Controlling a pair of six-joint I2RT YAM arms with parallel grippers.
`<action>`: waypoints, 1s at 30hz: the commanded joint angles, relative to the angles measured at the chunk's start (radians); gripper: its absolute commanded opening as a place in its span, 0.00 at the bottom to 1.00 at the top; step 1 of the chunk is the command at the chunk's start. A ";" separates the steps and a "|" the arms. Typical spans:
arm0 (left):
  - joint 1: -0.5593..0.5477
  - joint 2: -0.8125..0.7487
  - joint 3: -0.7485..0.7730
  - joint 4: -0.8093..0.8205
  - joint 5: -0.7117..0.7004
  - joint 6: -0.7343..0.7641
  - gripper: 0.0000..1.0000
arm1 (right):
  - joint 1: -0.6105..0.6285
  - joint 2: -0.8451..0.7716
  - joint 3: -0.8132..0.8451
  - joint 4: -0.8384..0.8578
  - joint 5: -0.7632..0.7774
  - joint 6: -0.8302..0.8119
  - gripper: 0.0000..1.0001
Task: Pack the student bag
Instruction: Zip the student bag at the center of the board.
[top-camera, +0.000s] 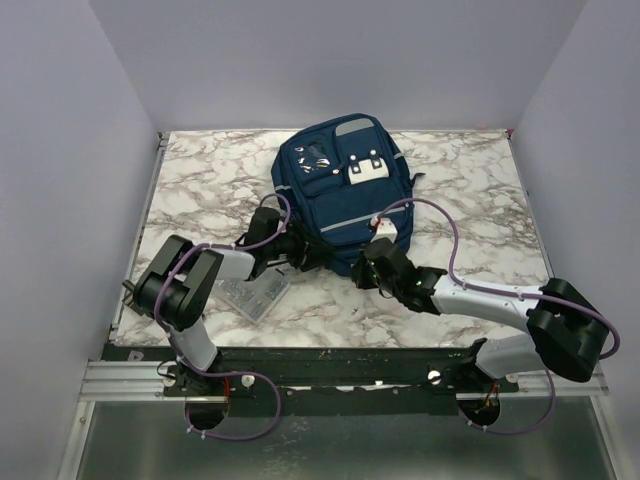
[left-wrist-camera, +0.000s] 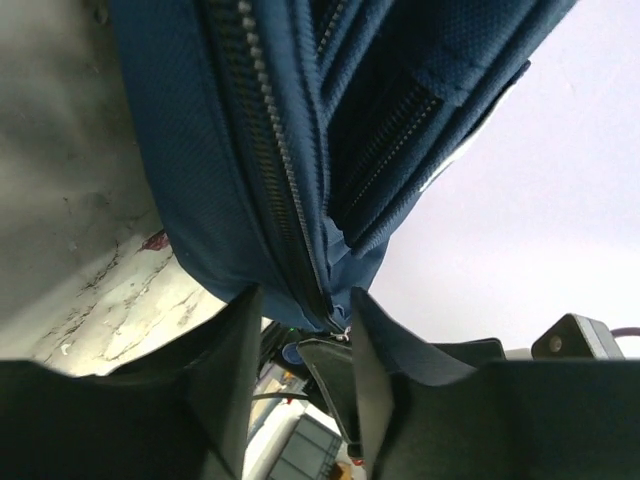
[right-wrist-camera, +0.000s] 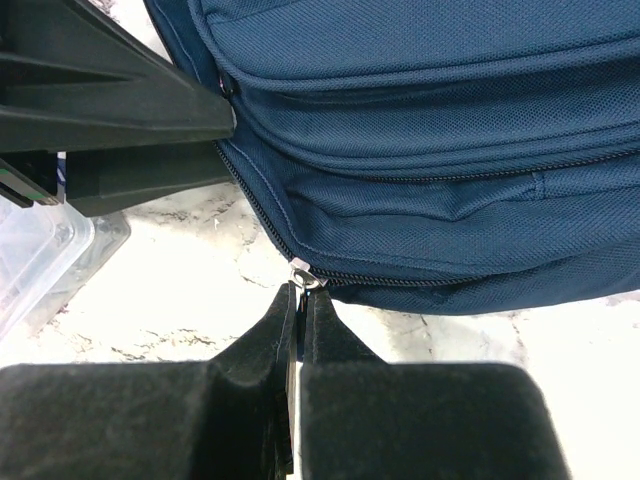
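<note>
I am pinching the zipper pull with my right claw clamped shut; my left claw is straddling the soft, floppy student bag edge — jaws apart.

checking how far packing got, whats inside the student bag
Nothing inside shows. The student bag lies on the marble table with its zipper closed along the visible edge; navy fabric covers the contents. A clear plastic box sits outside, beside it.

No readable text, labels or numbers — anywhere in view
</note>
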 joint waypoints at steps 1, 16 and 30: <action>-0.002 0.020 0.044 0.015 -0.041 0.033 0.34 | 0.005 0.005 0.056 -0.112 -0.042 -0.002 0.00; 0.182 -0.142 0.090 -0.222 -0.086 0.362 0.00 | 0.005 0.075 0.178 -0.564 0.105 -0.068 0.00; 0.230 -0.283 0.163 -0.469 -0.076 0.667 0.00 | -0.273 0.147 0.202 -0.418 0.295 -0.209 0.00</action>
